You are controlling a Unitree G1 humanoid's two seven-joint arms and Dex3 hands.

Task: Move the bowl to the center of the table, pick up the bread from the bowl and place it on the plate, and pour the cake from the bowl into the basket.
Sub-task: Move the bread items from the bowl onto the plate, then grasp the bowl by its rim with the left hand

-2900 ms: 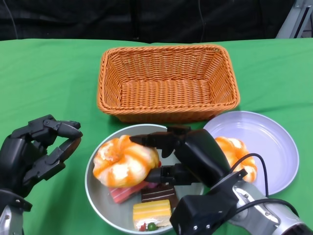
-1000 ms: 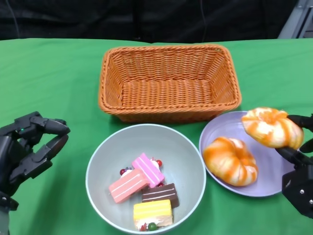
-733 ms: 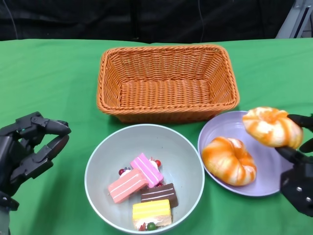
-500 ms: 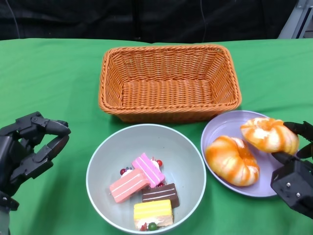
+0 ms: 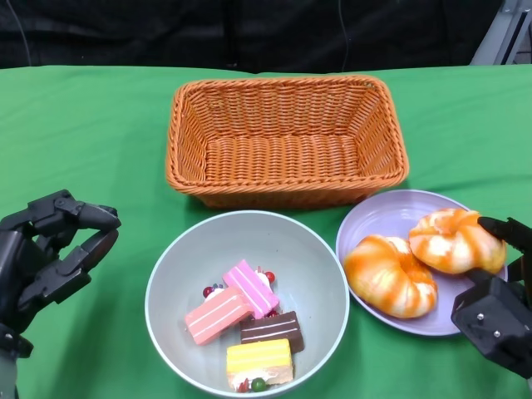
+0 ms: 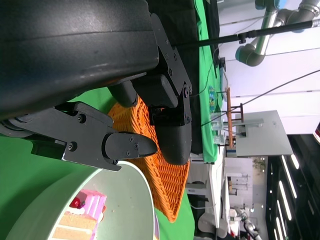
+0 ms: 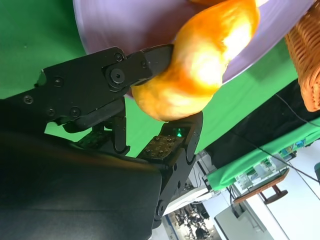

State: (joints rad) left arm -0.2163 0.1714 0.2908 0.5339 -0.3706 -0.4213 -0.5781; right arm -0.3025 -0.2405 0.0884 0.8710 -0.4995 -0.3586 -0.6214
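Observation:
A grey-green bowl (image 5: pixel 312 258) stands at the front middle with several cake pieces (image 5: pixel 241 320) inside. To its right is a lilac plate (image 5: pixel 384 218) with one orange-and-white bread (image 5: pixel 389 276) lying on it. My right hand (image 5: pixel 495 307) grips a second bread (image 5: pixel 454 240) low over the plate's right side; the right wrist view shows this bread (image 7: pixel 200 60) pinched between black fingers (image 7: pixel 125 67). The orange wicker basket (image 5: pixel 285 140) stands behind the bowl. My left hand (image 5: pixel 46 258) hovers left of the bowl with fingers curled and apart, holding nothing.
The green cloth covers the whole table. The basket's front wall stands close behind the bowl and the plate. Bare cloth lies to the left of the basket and around my left hand. In the left wrist view the bowl rim (image 6: pixel 137 200) and basket (image 6: pixel 165 185) show.
My right hand has carried the second bread from the bowl over to the plate and lowered it beside the first bread. The left hand has stayed where it was.

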